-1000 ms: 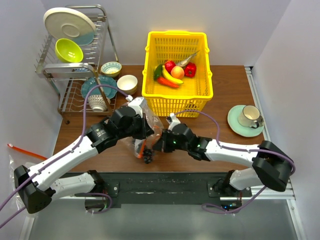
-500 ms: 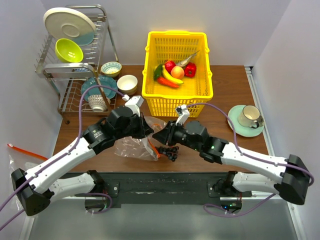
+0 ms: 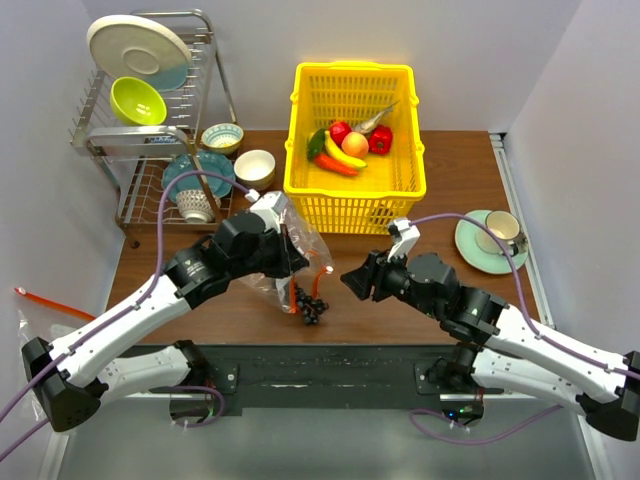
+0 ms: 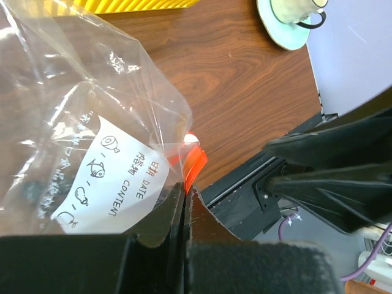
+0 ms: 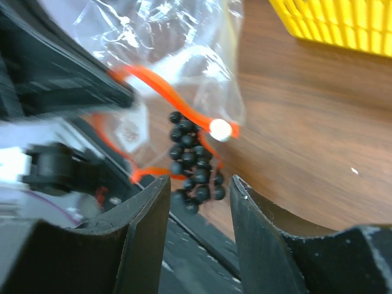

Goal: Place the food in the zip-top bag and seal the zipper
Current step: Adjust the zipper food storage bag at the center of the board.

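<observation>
My left gripper [image 3: 287, 258] is shut on the mouth edge of the clear zip-top bag [image 3: 296, 250] and holds it tilted above the table; in the left wrist view [image 4: 185, 191] its jaws pinch the plastic by the orange zipper [image 4: 195, 163]. The dark grapes [image 3: 308, 303] lie at the bag's lower mouth near the table's front edge, inside the zipper's loop [image 5: 160, 86] with its white end piece [image 5: 220, 128]. My right gripper [image 3: 352, 281] is open and empty, just right of the grapes [image 5: 193, 165]. The apple [image 3: 340, 129], peach [image 3: 355, 143], pepper [image 3: 380, 140], banana [image 3: 345, 153] and cucumber [image 3: 316, 143] lie in the yellow basket [image 3: 355, 205].
A dish rack [image 3: 150, 150] with plates and bowls stands at the back left, with two small bowls [image 3: 254, 166] beside it. A cup on a green saucer [image 3: 492, 240] sits at the right. Another flat clear bag [image 3: 30, 305] lies off the table's left side.
My right gripper let go of the bag's mouth and drew back to the right, open. The left gripper kept hold of the bag, which has swung more upright.
</observation>
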{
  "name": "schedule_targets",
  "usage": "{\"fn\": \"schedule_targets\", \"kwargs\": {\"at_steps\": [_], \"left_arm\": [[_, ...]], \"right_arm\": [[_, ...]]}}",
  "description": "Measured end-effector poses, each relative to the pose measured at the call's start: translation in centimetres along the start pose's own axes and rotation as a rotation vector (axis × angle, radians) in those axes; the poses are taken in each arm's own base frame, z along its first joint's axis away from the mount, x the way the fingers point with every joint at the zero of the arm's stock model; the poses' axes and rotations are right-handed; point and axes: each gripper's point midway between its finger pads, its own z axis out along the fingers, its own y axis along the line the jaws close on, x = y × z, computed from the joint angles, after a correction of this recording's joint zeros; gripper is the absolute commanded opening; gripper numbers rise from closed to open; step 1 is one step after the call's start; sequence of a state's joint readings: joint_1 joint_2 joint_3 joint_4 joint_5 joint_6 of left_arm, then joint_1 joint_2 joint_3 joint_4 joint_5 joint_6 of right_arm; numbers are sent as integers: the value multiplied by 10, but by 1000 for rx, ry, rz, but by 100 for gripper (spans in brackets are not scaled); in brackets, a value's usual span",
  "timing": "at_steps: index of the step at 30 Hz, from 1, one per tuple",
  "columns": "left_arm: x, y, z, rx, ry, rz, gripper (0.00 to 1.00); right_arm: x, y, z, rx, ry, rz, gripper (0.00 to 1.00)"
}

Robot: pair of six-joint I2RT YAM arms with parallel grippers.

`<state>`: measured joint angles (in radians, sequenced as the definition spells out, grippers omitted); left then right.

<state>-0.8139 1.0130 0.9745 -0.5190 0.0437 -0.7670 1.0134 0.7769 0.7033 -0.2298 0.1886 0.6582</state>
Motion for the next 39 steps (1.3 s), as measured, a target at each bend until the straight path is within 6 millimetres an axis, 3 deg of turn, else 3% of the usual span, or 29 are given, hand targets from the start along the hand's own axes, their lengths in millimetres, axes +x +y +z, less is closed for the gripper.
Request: {"fn": "schedule_targets", "kwargs": {"at_steps": [6,9,18,27,31,34,38,39], "left_arm": [[-10,-10,-7,19,-18,2,0],[-13,-14,-9,32,-21,2,0],[-10,-19,-10,57,0,2,0],[-11,-23,-12,74,2,3,0],[-11,-24,-11,76,3,3,0],[-11,-25,-12,81,3,3,0],[-10,-26,-12,86,7,2,0],[-10,-26,-12,87,8,3,0]], "right_arm": [[35,-26,5,40,78,-84,69],[44,-27,12,32,112,-130,73],[74,-42,43,73,218,-221,72],[72,-29,59,18,198,-213,70],[64,-20,60,-18,163,-206,62],[57,-15,60,-35,137,-203,50],[53,-13,61,-42,118,-206,24],[52,-12,61,-43,115,-205,23]]}}
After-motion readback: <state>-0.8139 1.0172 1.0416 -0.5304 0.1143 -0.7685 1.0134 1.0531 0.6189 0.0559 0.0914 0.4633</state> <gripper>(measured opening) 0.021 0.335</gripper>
